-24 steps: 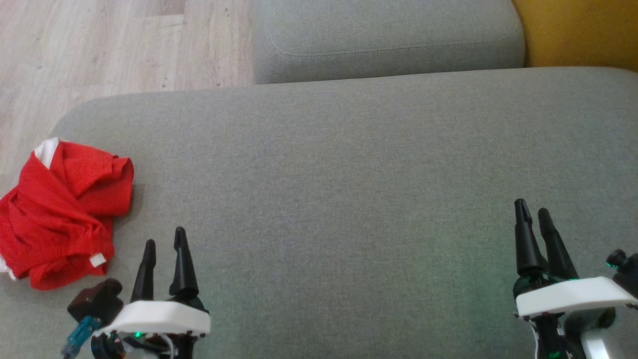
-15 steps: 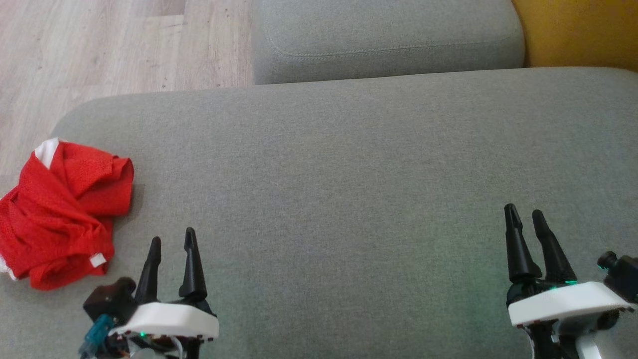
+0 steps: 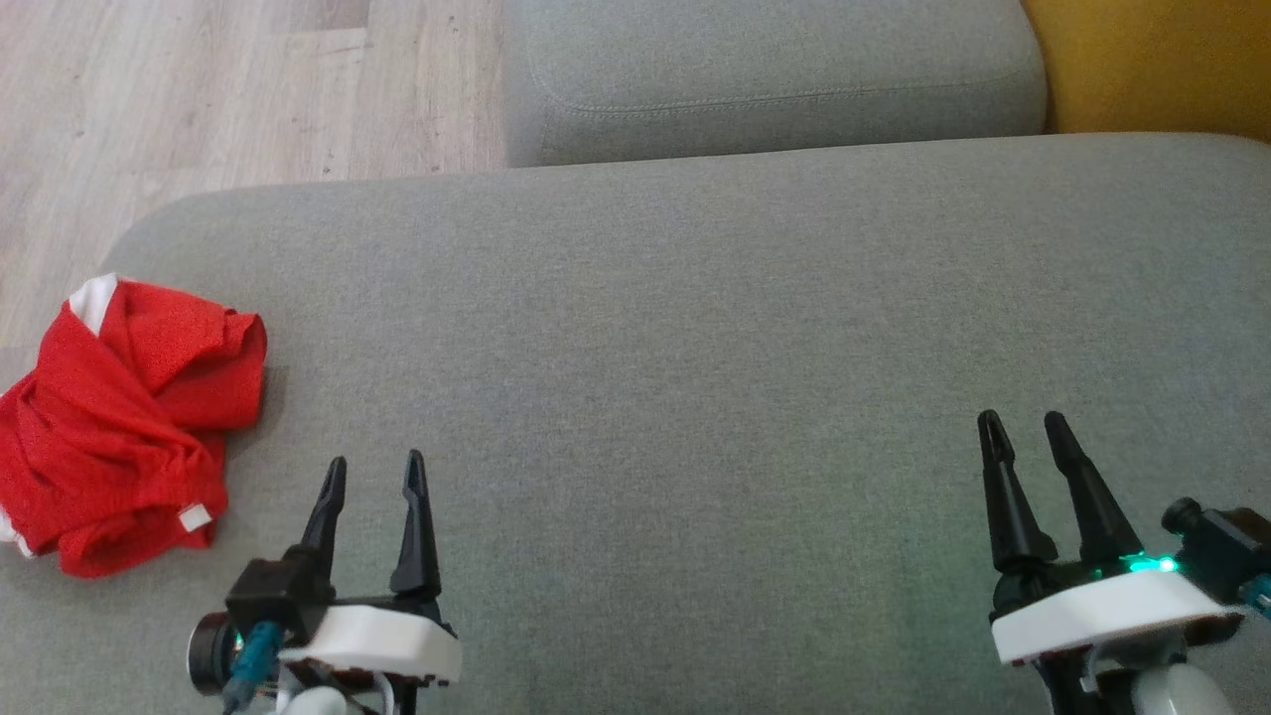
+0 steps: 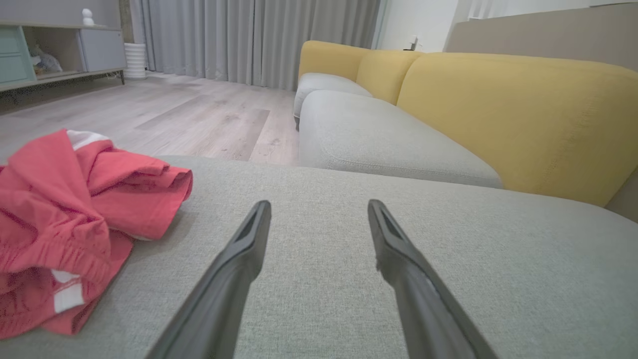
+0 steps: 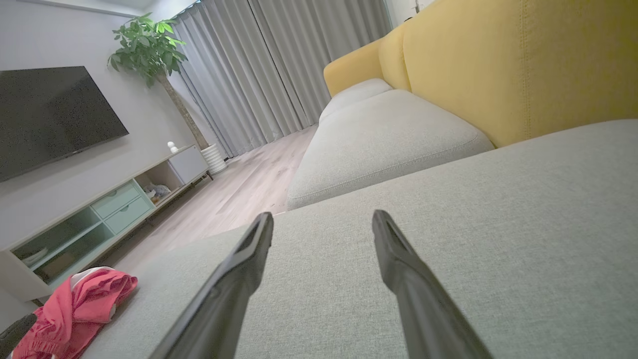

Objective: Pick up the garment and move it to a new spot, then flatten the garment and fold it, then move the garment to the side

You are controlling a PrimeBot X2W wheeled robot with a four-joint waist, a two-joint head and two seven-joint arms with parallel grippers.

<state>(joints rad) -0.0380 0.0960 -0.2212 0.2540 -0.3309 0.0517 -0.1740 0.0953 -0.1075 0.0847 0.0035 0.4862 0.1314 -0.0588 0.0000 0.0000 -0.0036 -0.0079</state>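
Red garment (image 3: 124, 422) lies crumpled at the left edge of the sofa cushion (image 3: 695, 348), long axis front-to-back, wooden floor (image 3: 199, 89) beyond. Left end effector (image 3: 375, 459) is near it, right end effector (image 3: 1021, 417) well apart; both gape empty.

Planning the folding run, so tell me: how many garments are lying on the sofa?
1. A crumpled red garment lies at the left end of the grey seat cushion, to the left of the left tool. Its folds could hide another piece.
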